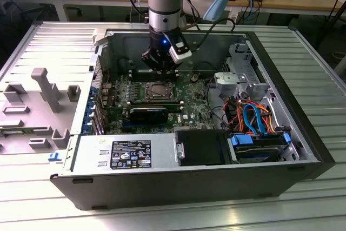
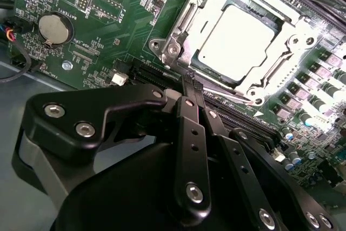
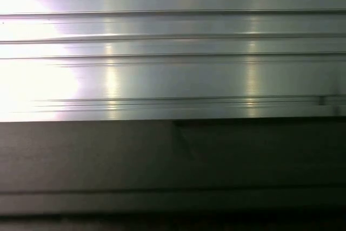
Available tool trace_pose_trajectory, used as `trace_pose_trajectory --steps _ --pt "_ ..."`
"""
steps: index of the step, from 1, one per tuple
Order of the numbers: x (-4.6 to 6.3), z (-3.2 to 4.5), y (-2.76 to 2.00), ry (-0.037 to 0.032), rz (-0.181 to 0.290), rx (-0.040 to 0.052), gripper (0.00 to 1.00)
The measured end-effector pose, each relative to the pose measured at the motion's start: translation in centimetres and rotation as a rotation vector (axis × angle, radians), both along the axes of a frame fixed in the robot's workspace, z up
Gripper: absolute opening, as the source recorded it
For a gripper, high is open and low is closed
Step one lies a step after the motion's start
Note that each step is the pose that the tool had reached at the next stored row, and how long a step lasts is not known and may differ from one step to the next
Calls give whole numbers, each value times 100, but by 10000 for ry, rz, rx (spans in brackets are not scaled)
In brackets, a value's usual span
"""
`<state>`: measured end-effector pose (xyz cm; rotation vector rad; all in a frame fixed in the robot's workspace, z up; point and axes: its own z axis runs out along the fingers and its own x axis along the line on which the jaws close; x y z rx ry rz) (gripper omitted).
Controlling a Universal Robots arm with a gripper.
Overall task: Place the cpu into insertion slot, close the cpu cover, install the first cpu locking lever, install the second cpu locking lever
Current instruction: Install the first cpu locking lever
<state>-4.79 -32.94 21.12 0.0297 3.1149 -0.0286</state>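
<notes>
The cpu point(image 2: 238, 44), a pale silver square, lies in the insertion slot point(image 1: 145, 93) on the green motherboard. The silver cpu cover point(image 2: 186, 22) lies flat around the chip like a frame. A thin metal locking lever point(image 2: 227, 94) runs along the socket edge nearest my fingers. My gripper point(image 2: 190, 79) is shut with nothing between its black fingers, and its tip sits just off that socket corner, close to the lever's end. In the exterior view the gripper point(image 1: 161, 66) hangs inside the open computer case, just behind the socket.
The case walls surround the board. A power supply point(image 1: 124, 152) and a drive bay with coloured cables point(image 1: 254, 117) stand in the near part. Grey fixtures point(image 1: 48, 87) stand on the ribbed table at the exterior view's left. A coin battery point(image 2: 54, 28) sits on the board.
</notes>
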Motion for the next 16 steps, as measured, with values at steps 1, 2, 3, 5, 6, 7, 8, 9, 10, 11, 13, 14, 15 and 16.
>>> trace_pose_trajectory --steps 1,2,3,5,6,7,8,9,10,11,13,14,15,16 --pt "1 0 0 0 0 -1 11" --pt "5 1 0 2 2 -2 11" --pt "8 1 0 2 2 -3 11" --pt "10 1 0 1 0 -2 11" --pt "11 0 1 0 -1 0 11" --pt "12 0 1 1 0 -2 11" --pt "13 -1 -2 0 2 0 11" --pt "13 -1 -6 -1 3 4 11" --pt "12 -2 -6 -1 1 2 11" --pt "12 -3 -7 0 1 1 11" --pt "12 -9 -7 1 0 1 11" --pt "12 -13 -7 1 -1 1 11" --pt "13 -17 -7 1 -1 1 11" --pt "14 -21 -7 1 0 1 11"
